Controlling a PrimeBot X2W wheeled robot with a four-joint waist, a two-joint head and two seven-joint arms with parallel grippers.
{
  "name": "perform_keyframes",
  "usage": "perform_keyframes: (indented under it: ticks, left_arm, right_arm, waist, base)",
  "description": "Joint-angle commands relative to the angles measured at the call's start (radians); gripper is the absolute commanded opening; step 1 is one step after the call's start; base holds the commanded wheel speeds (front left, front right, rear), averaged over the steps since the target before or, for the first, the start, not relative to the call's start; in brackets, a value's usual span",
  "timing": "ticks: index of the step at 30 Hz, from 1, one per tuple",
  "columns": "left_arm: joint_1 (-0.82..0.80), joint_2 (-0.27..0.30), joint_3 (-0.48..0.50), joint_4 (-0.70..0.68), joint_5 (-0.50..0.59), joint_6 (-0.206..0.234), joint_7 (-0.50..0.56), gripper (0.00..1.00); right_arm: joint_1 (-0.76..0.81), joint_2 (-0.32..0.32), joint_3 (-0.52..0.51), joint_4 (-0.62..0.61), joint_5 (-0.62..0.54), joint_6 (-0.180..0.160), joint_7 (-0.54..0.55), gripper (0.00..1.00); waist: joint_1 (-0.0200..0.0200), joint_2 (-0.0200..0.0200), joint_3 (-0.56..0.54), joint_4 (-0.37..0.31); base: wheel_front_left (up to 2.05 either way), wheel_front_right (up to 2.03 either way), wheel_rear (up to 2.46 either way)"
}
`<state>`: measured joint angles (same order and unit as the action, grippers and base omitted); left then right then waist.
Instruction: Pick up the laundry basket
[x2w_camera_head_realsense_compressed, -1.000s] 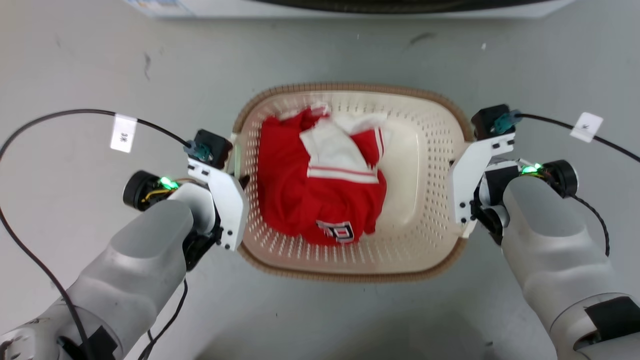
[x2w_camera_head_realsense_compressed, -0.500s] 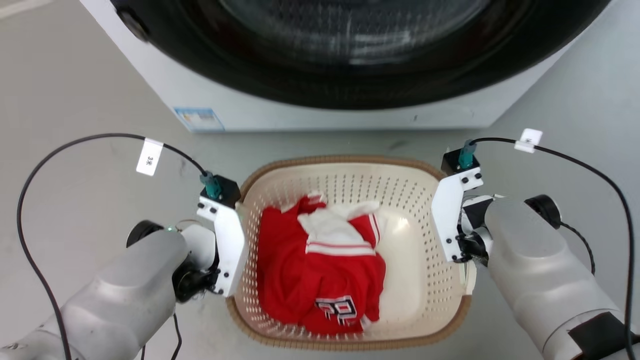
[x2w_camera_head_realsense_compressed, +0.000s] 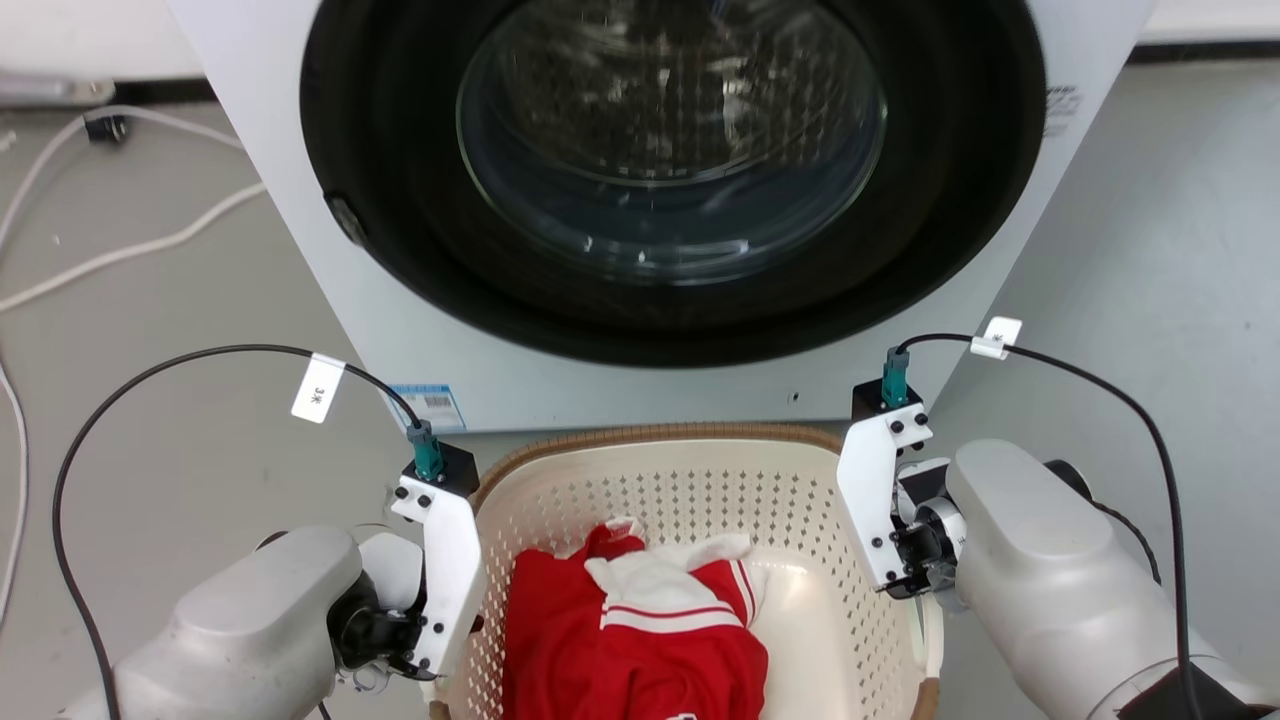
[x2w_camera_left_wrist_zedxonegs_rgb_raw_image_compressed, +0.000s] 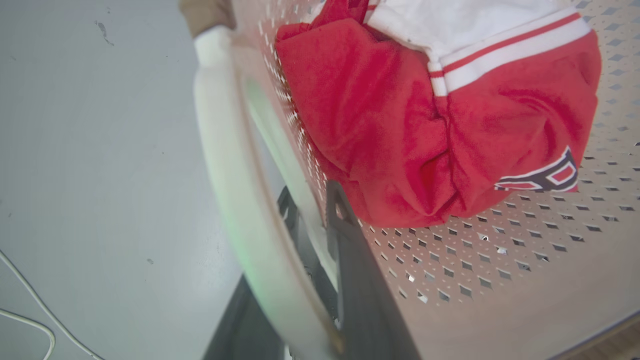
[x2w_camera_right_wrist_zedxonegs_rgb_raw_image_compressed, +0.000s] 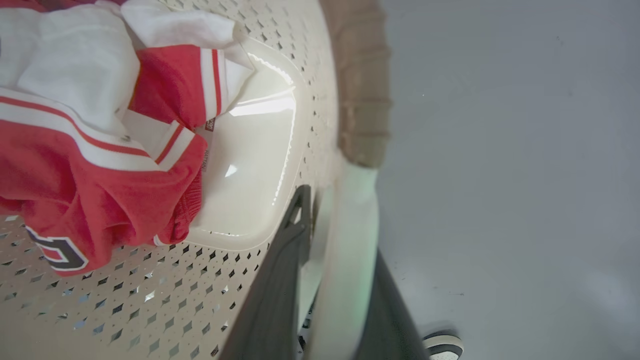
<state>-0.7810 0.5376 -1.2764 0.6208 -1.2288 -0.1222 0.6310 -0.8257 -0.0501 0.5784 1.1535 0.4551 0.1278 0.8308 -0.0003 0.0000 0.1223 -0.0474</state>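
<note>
**Location.** The cream-white perforated plastic laundry basket (x2w_camera_head_realsense_compressed: 690, 495) with the brown woven-look rim sits between the two arms, on the near side of the white front-loading washing machine (x2w_camera_head_realsense_compressed: 300, 250). It holds a crumpled red-and-white fabric garment (x2w_camera_head_realsense_compressed: 640, 650).

**Grip.** In the left wrist view, the left gripper (x2w_camera_left_wrist_zedxonegs_rgb_raw_image_compressed: 310, 195) has one dark finger inside the perforated wall and one outside. They are clamped on the curved white left handle (x2w_camera_left_wrist_zedxonegs_rgb_raw_image_compressed: 225, 165). The right gripper (x2w_camera_right_wrist_zedxonegs_rgb_raw_image_compressed: 336, 220) holds the white right handle (x2w_camera_right_wrist_zedxonegs_rgb_raw_image_compressed: 350, 240) in the same way.

**Step in hand.** Both handles are held, so I judge the lift to be under way. The far rim overlaps the machine's base in the head view, which suggests the basket is off the grey floor (x2w_camera_head_realsense_compressed: 200, 400), though this is not confirmed.

**Next move.** Both arms must rise evenly. Uneven height would tilt the basket and shift the garment.

**Change since half a second ago.** The whole head view has shifted, so the camera has moved. The machine's round glass door (x2w_camera_head_realsense_compressed: 670, 150) is now mostly in view and the basket sits lower in the picture. Both grippers keep their places on the handles.
</note>
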Motion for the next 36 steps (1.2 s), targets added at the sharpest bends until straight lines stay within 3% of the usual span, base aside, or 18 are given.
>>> perform_keyframes:
  ticks: [1, 18, 36]
  left_arm:
    - [0.009, -0.003, -0.008, -0.014, -0.002, -0.013, 0.023, 0.00]
    - [0.032, -0.046, -0.008, -0.026, -0.029, -0.016, 0.158, 0.00]
    - [0.026, -0.038, -0.008, -0.019, -0.069, -0.016, 0.158, 0.00]
  right_arm:
    - [0.004, 0.000, 0.014, -0.012, 0.007, 0.005, 0.010, 0.00]
    - [0.006, 0.000, 0.100, -0.015, 0.105, 0.008, 0.077, 0.00]
    - [-0.023, -0.001, 0.128, 0.025, 0.157, 0.008, 0.069, 0.00]
  waist:
    - [0.0003, 0.0000, -0.042, -0.006]
    - [0.0003, 0.0000, -0.153, 0.010]
    - [0.0003, 0.0000, -0.166, 0.008]
  base:
    - [0.00, 0.00, 0.00]
    - [0.00, 0.00, 0.00]
    - [0.00, 0.00, 0.00]
